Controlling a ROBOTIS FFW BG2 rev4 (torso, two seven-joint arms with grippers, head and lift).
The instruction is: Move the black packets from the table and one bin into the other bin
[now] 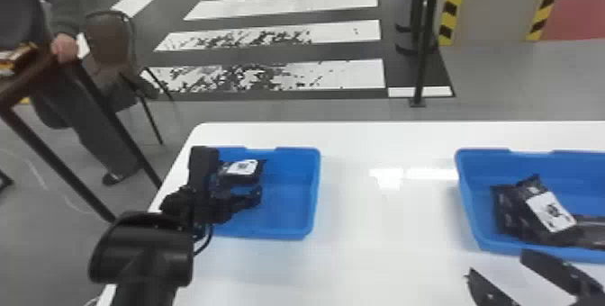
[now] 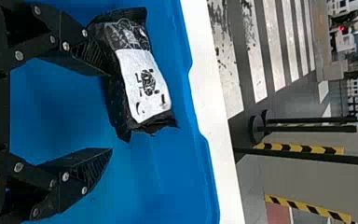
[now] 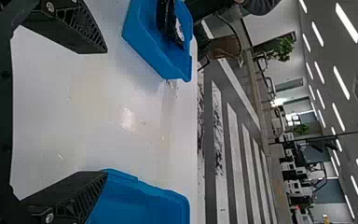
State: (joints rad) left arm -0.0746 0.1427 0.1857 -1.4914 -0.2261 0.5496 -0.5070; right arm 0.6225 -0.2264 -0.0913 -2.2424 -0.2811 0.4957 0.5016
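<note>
My left gripper (image 1: 238, 192) is over the left blue bin (image 1: 288, 233), beside a black packet (image 1: 243, 172) with a white label. In the left wrist view, the left gripper (image 2: 109, 112) stands open; the packet (image 2: 144, 88) lies just past its fingertips, near one finger. The right blue bin (image 1: 477, 219) holds several black packets (image 1: 547, 213), overlapping each other. My right gripper (image 1: 495, 267) is in front of that bin, low at the right. Nothing is between the wide-spread fingers of the right gripper (image 3: 107, 112) in the right wrist view.
Both bins stand on the white table (image 1: 387, 246) with a wide gap between them. Beyond the table's left edge, a person holds a dark frame (image 1: 90, 89) near a chair (image 1: 108, 39). A black post (image 1: 423, 57) stands behind the table.
</note>
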